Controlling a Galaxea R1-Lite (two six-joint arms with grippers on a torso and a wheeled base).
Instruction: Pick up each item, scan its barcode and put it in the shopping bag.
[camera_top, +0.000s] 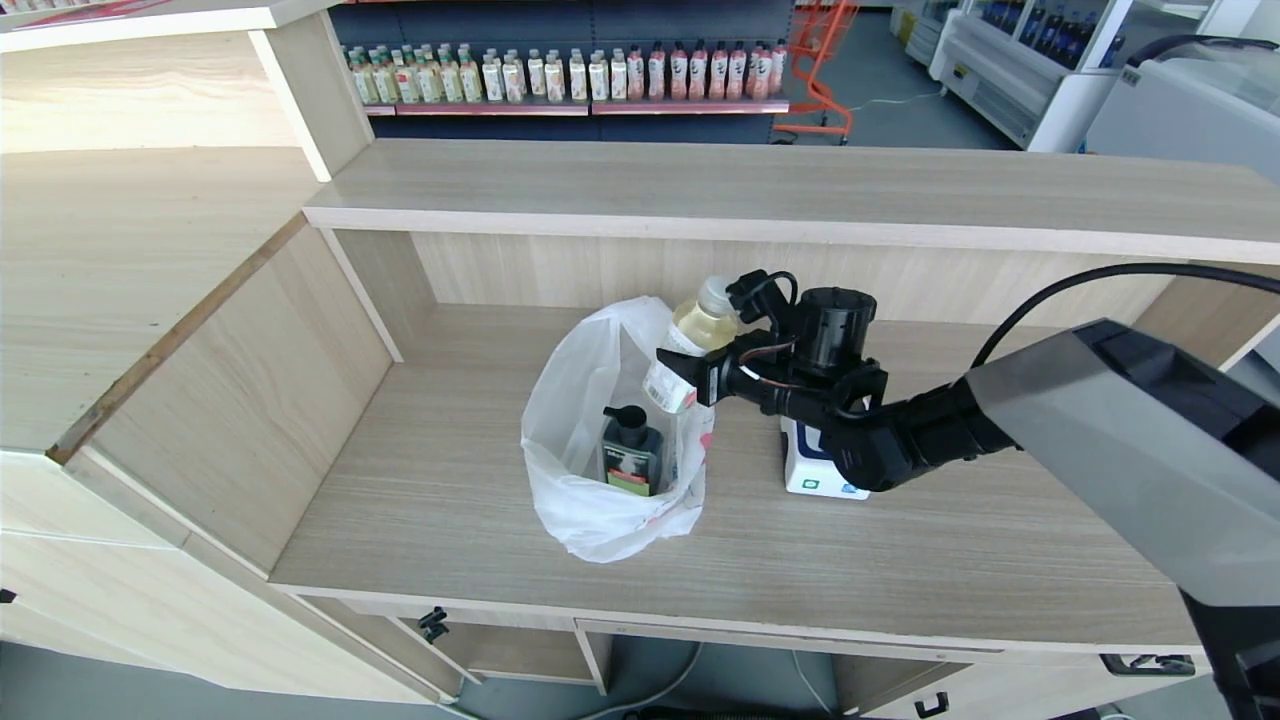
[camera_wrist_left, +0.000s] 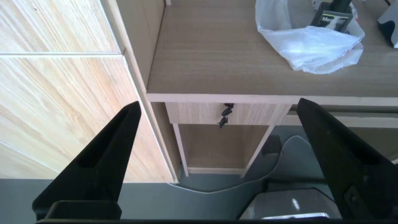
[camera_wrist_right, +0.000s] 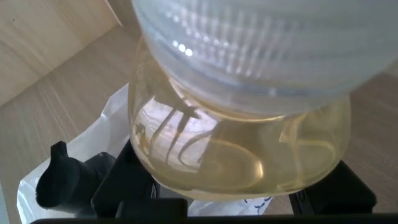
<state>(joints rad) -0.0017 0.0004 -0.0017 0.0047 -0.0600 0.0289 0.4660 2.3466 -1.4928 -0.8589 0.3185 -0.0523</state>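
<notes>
- Right pincer (camera_top: 705, 378) was clamped on a bottle (camera_top: 700, 328), fingers across its labelled middle.
- Bottle: clear, yellowish liquid, white cap; tilted, cap pointing up and far, base pointing down toward the near left. Right wrist view looked down past the cap end through the liquid (camera_wrist_right: 242, 124).
- Bottle was held at the right rim of the shopping bag (camera_top: 580, 400), its lower end inside it.
- Shopping bag: white plastic, mouth open, standing mid-counter.
- 1 dark pump bottle (camera_top: 630, 450) was upright inside the bag; its black pump head also showed in the right wrist view (camera_wrist_right: 68, 180).
- White scanner (camera_top: 815, 470) sat on the counter just right of the bag, partly hidden by the right arm.
- Counter (camera_top: 900, 560): light wood, raised ledge along the far side.
- Left pincer (camera_wrist_left: 219, 124) had its fingers wide apart, holding nothing, high in front of the counter's near left end, well apart from the bag (camera_wrist_left: 311, 43).
- Drawer (camera_wrist_left: 249, 115) under the counter edge had a key (camera_wrist_left: 225, 114) in it.
- Shelf (camera_top: 560, 75) of drink bottles stood far behind.
</notes>
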